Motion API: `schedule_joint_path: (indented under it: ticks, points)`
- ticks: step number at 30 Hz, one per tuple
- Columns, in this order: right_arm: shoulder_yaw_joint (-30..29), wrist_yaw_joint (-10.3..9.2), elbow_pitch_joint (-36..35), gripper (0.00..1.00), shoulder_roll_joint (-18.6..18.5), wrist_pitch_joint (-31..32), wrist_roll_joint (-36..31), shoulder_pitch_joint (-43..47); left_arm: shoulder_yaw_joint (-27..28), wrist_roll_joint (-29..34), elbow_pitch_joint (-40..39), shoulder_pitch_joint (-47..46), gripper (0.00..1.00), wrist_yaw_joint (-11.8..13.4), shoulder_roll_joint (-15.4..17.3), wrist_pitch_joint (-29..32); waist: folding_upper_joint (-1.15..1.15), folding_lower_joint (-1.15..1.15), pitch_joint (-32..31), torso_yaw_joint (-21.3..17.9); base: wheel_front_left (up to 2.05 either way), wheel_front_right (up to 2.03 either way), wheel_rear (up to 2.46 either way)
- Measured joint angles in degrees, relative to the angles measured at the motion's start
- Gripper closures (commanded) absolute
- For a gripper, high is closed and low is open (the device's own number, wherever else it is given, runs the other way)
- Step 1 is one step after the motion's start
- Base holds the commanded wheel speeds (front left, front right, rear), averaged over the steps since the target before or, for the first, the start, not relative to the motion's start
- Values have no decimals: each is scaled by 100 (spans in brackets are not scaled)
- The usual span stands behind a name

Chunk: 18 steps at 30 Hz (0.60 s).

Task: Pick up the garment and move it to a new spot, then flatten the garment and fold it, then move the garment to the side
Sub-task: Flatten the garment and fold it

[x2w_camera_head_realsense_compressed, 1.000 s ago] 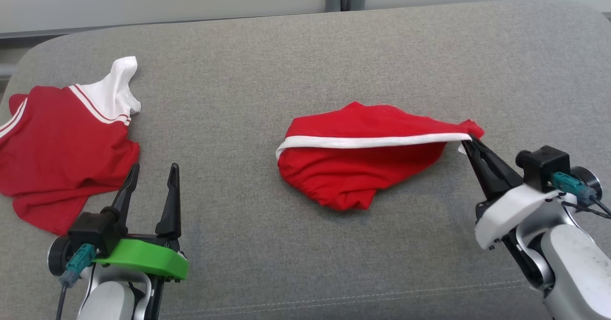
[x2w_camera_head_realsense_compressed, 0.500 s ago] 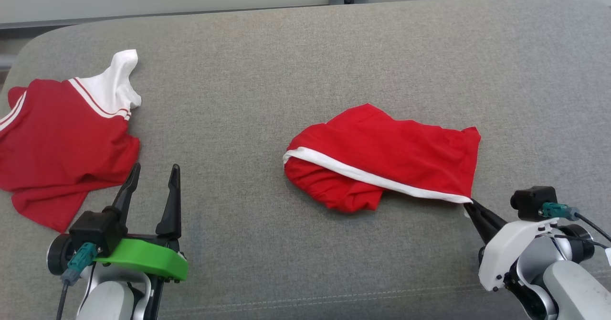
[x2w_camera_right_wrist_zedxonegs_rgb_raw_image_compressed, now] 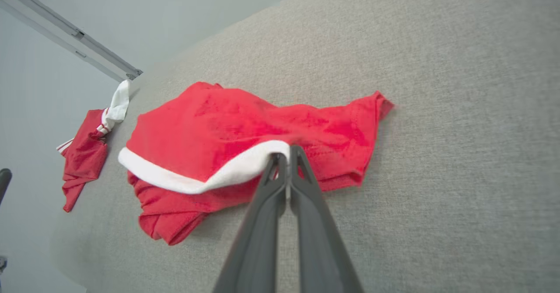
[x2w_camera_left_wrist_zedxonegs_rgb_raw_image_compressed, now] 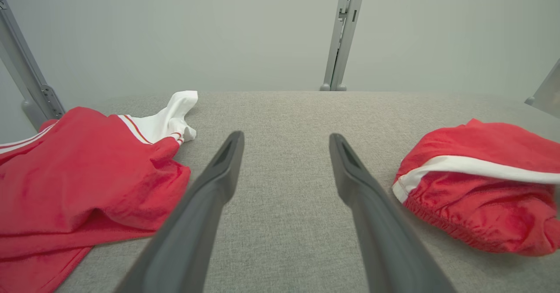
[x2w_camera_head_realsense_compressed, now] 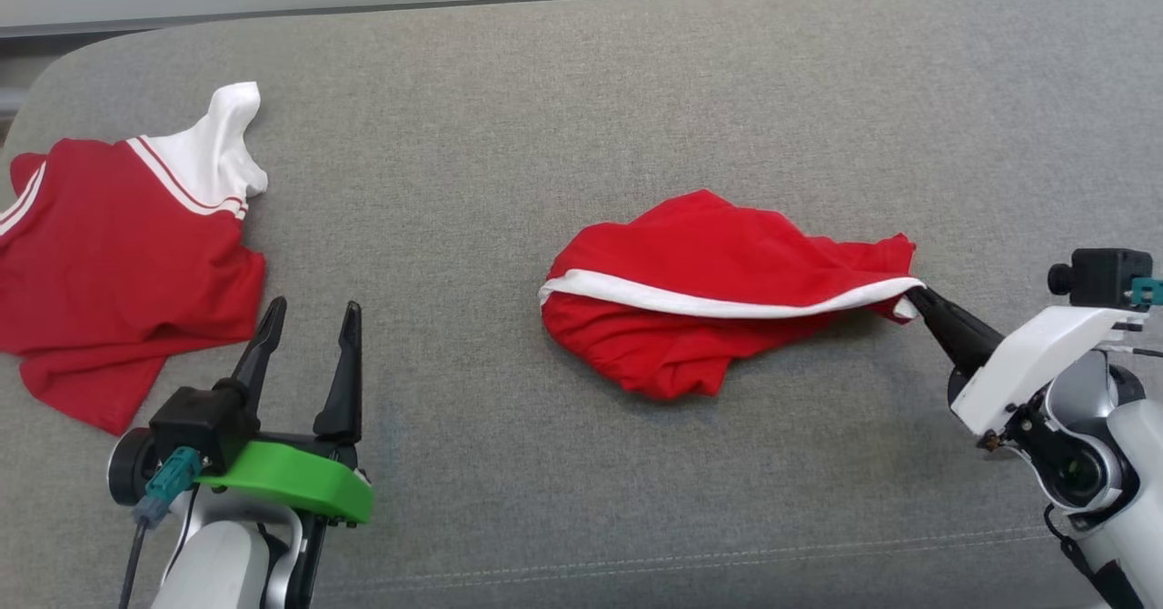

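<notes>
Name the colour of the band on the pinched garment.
White band on red garment; right wrist view.

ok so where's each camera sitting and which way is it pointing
head view: up on the head, looking forward and down at the grey cushion; left claw lower left, right claw at right.
left wrist view: low over the cushion, facing the far wall between its own open fingers.
right wrist view: above the cushion, looking down its shut fingers at the red shorts they pinch.
shared: all three show the shorts and the red-and-white shirt.

Red-white shirt [x2w_camera_head_realsense_compressed: 118, 254], grey cushion [x2w_camera_head_realsense_compressed: 545, 91], pale wall [x2w_camera_left_wrist_zedxonegs_rgb_raw_image_compressed: 175, 30]
</notes>
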Motion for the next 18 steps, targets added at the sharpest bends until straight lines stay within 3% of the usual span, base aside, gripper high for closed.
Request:
schedule_joint_path:
  ticks: [7,8,9,10,18]
  points:
    - [120,-1,1080,100,58,-229,356,-517,-123,0,88,-82,0,-52,-80,-9,0,0,38,158,0,0,0]
    - [188,-1,1209,87,71,-275,372,-581,-135,0,100,-85,0,-64,-86,-9,0,0,45,178,0,0,0]
    - [216,-1,1325,21,119,-369,431,-641,-144,-1,109,-92,0,-65,-87,-12,0,0,57,192,0,0,0]
    - [254,-1,1438,0,163,-464,472,-706,-152,-1,116,-104,0,-67,-88,-18,0,0,68,203,0,0,0]
    - [530,-1,2018,0,201,-1426,461,-829,-185,-19,186,-175,0,-67,-91,-23,0,0,77,259,0,0,0]
